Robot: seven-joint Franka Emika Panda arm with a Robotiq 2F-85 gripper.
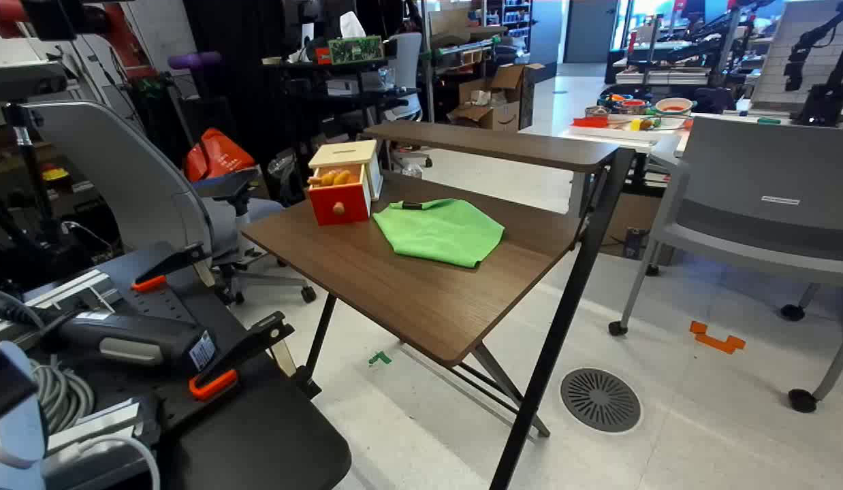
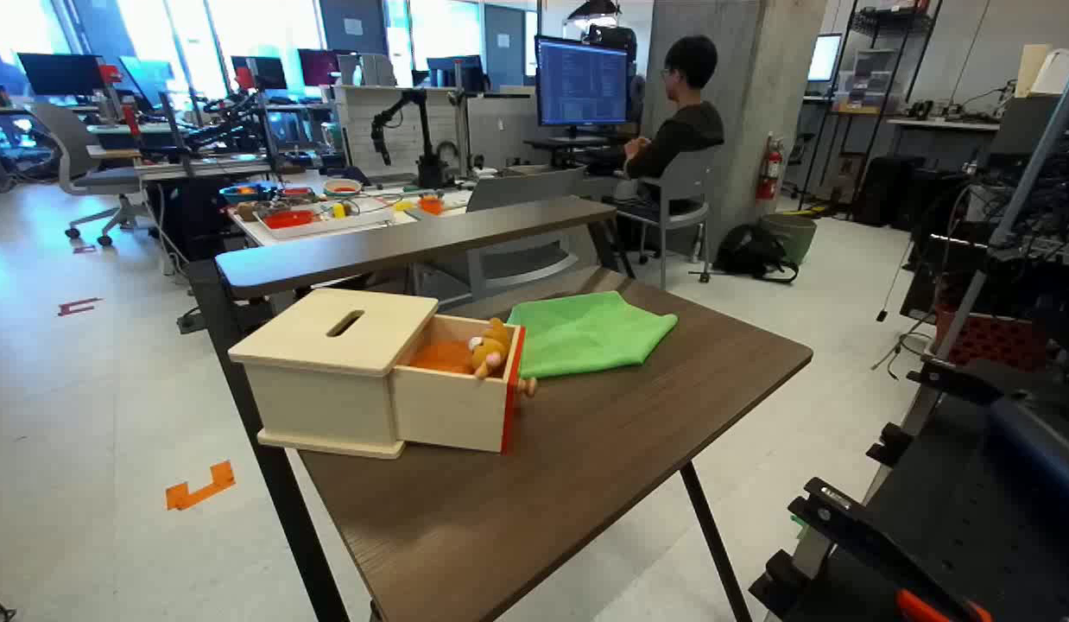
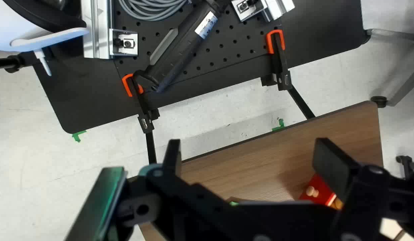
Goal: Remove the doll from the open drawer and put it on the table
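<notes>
A: How does the end effector (image 3: 248, 157) stand?

B: Gaping, holding nothing; the wrist view shows it best.

A: Which way is the doll (image 2: 490, 347) from it?

B: Toward that view's right edge, and lower down, I'd judge. The drawer (image 3: 322, 191) sits there, partly behind the end effector, with a scrap of orange that's probably the doll. So the move calls for a sideways shift, then a descent.

A: And where is the doll?

B: Inside the pulled-out drawer, just behind the red front, not yet on the tabletop (image 2: 604, 441).

A: Which way does it point?

B: Its long axis seems to run across the drawer, along the front. One end pokes over the side wall away from the cloth (image 2: 591, 333), the other points toward it. Which is the head, I can't tell.
</notes>
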